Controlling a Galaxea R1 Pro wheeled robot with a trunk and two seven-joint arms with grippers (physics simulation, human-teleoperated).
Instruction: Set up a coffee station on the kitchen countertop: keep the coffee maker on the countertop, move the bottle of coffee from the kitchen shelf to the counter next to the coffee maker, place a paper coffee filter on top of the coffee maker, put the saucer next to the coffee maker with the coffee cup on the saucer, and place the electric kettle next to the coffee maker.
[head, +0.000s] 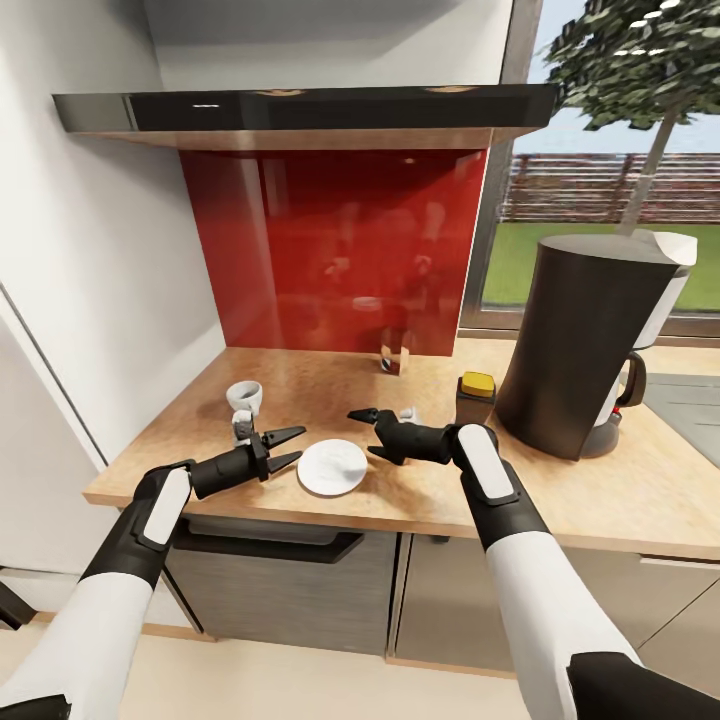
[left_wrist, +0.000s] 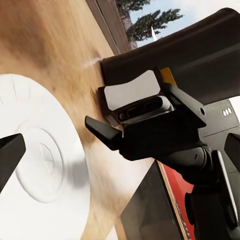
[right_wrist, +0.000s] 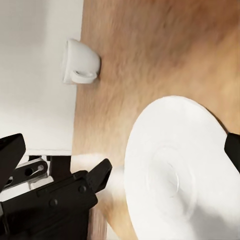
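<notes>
From the head camera, both arms reach forward and low over the front of the bench (head: 560, 500), forearms angled inward so the 2 claws face each other across the saucer (head: 332, 466). The left claw (head: 290, 447) is released, its 2 fingers spread and pointing at the saucer's left edge without touching it; the right claw (head: 368, 432) is likewise released, fingers splayed just above the saucer's far right edge and holding nothing. The coffee cup (head: 243, 396) stands upright behind the left claw, apart from the saucer. The bottle of coffee (head: 476, 397) stands just left of the coffee maker (head: 590, 340), whose carafe is mostly hidden behind the dark body. A small object at the foot of the red backsplash (head: 330, 250) is too indistinct to identify. The dark shelf (head: 300, 108) runs above; no writing is readable. In the left wrist camera, the saucer (left_wrist: 40, 165) lies flat on the wood, cut off at the frame edge, and the right claw (left_wrist: 150, 125) hangs open opposite, the coffee maker (left_wrist: 200, 55) behind it. In the right wrist camera, the saucer (right_wrist: 175, 170) is partly cropped, the coffee cup (right_wrist: 80, 62) stands by the white wall, and the left claw (right_wrist: 65, 195) is seen below, blurred.
</notes>
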